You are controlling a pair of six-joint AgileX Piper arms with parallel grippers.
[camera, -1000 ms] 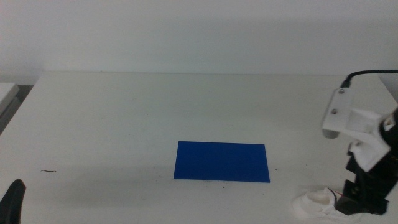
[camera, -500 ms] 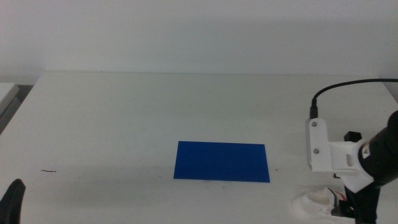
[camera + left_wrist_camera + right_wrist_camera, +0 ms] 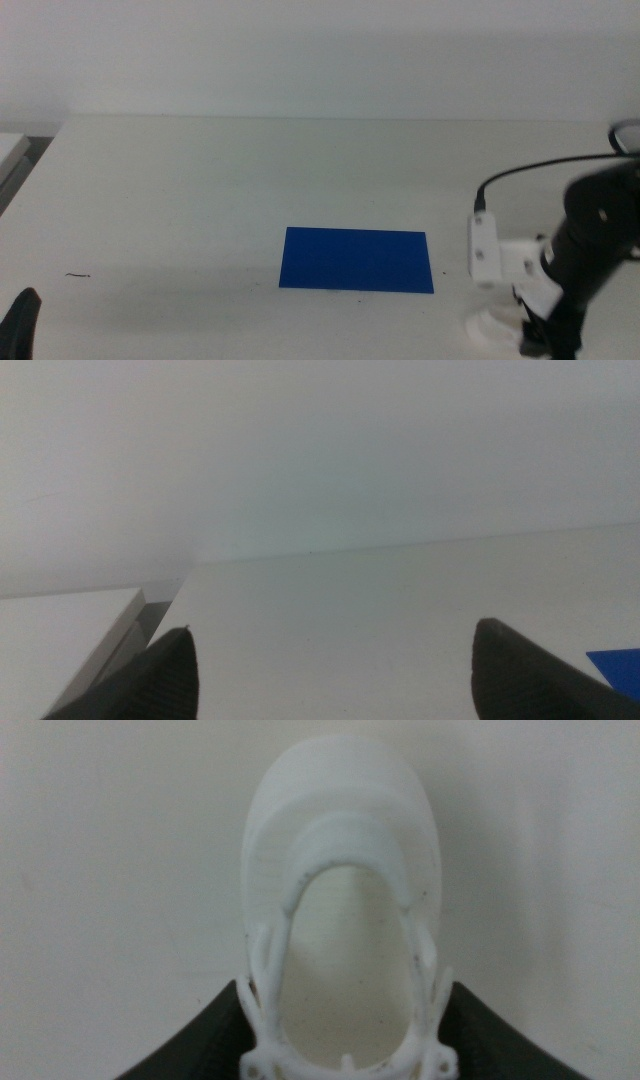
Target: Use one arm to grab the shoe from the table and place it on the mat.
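The white shoe (image 3: 490,325) lies on the table (image 3: 250,180) near the front right, right of the deep blue mat (image 3: 357,260). In the right wrist view the shoe (image 3: 340,810) fills the middle, all white, heel pointing away; no stripes show. My right gripper (image 3: 540,338) is low over the shoe's instep. Its jaws are partly closed and grip the shoe, one on each side. My left gripper (image 3: 20,325) waits at the front left, open and empty (image 3: 330,670).
A small dark mark (image 3: 78,274) lies on the table at the left. The table's left edge (image 3: 150,620) and a corner of the mat (image 3: 620,665) show in the left wrist view. The right arm's black cable (image 3: 520,170) arcs above its wrist.
The right arm has swung left and down over the shoe, and its wrist camera mount has shifted left. The shoe, the mat and the left gripper have not moved.
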